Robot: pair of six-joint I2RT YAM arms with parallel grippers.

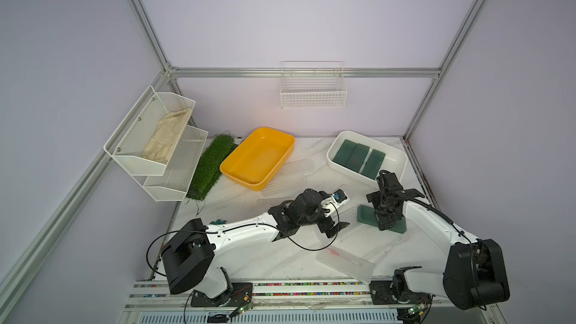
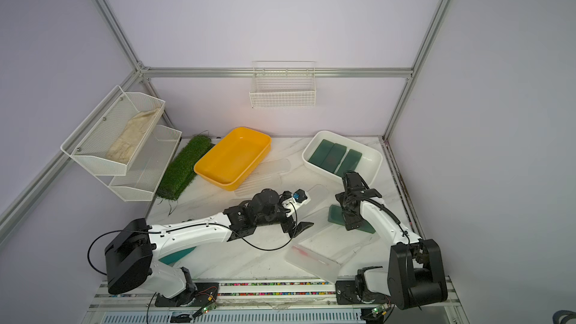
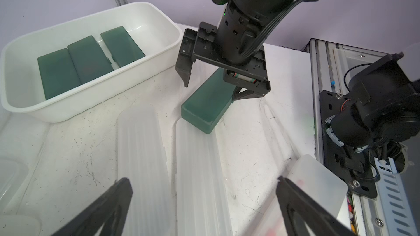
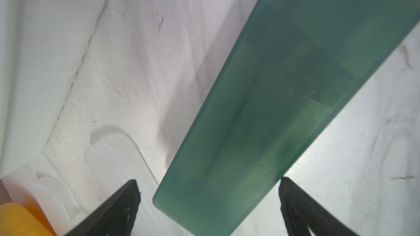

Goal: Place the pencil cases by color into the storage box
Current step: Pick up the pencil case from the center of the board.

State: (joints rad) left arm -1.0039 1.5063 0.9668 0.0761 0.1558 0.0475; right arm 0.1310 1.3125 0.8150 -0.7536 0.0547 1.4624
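Three dark green pencil cases lie side by side in the white storage box at the back right. A fourth green pencil case lies flat on the table. My right gripper hangs open just above it, a finger on either side of the case, touching nothing. My left gripper is open and empty above two frosted clear pencil cases lying side by side. More clear cases lie near the yellow box and by the front edge.
An empty yellow box stands at the back centre, with a green grass mat to its left. White mesh shelves hang on the left wall and a wire basket on the back wall. A teal glove lies under the left arm.
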